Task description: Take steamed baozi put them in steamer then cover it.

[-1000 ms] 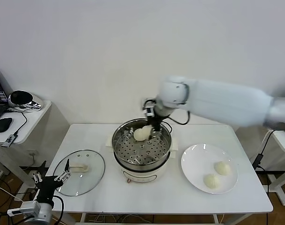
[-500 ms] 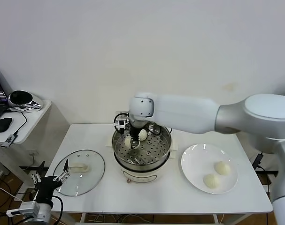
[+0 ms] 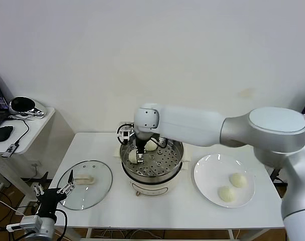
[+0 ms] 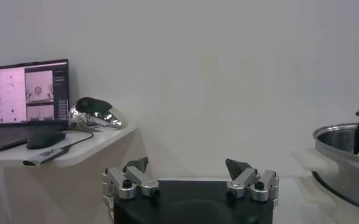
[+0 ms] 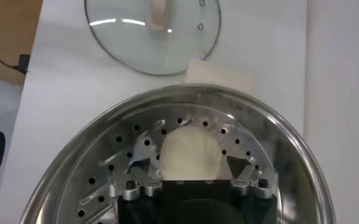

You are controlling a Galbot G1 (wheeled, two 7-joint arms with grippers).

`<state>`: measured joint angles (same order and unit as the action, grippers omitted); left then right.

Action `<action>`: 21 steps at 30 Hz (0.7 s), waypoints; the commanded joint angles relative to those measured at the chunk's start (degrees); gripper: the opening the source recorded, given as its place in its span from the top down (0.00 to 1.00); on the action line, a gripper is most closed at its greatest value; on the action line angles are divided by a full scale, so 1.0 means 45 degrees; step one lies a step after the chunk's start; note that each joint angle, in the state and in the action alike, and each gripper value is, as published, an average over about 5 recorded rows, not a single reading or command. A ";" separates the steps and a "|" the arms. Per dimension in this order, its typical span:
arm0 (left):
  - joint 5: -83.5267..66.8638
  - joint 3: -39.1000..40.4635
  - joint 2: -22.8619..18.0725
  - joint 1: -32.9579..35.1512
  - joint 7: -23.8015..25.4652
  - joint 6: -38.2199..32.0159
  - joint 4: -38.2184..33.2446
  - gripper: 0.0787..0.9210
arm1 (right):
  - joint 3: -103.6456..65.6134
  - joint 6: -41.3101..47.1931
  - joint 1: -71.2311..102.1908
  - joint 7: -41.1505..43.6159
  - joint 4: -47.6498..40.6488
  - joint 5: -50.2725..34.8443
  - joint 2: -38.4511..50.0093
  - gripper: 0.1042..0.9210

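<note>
Right gripper (image 3: 137,156) letting go of baozi (image 5: 190,156) at steamer's (image 3: 175,173) nine o'clock. Left gripper (image 4: 190,181) idle, fingers apart.

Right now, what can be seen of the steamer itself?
The steamer is a round, shiny stainless-steel pot on a white base, standing uncovered on the white table between the glass cover and the plate. Inside sits a perforated metal tray. Two baozi are in it: one resting on the tray at the back, one at the robot's left side between the fingers of the right end effector, which reaches down into the pot.
</note>
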<state>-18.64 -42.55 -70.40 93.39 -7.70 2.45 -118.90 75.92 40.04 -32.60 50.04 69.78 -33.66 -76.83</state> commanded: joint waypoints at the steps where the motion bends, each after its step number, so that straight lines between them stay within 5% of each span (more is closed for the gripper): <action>1: 0.0003 0.0060 0.0028 -0.0039 0.0000 0.0027 -0.0022 0.12 | 0.0113 -0.0596 -0.2008 0.1981 0.1737 0.0559 0.2194 0.12; 9: 0.0029 0.0226 0.0093 -0.0095 0.0006 0.0035 0.0004 0.12 | 0.1312 -0.2565 -0.3729 0.3838 0.4752 0.2518 0.6767 0.12; 21: 0.0153 0.0300 0.0148 -0.0091 0.0000 0.0061 0.0046 0.12 | 0.0324 -0.4977 -0.0597 0.4273 0.5580 0.6388 1.1696 0.12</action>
<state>-18.06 -41.30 -69.72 92.99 -7.69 2.69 -118.73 78.82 23.88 -40.03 66.02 90.05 -14.68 -38.55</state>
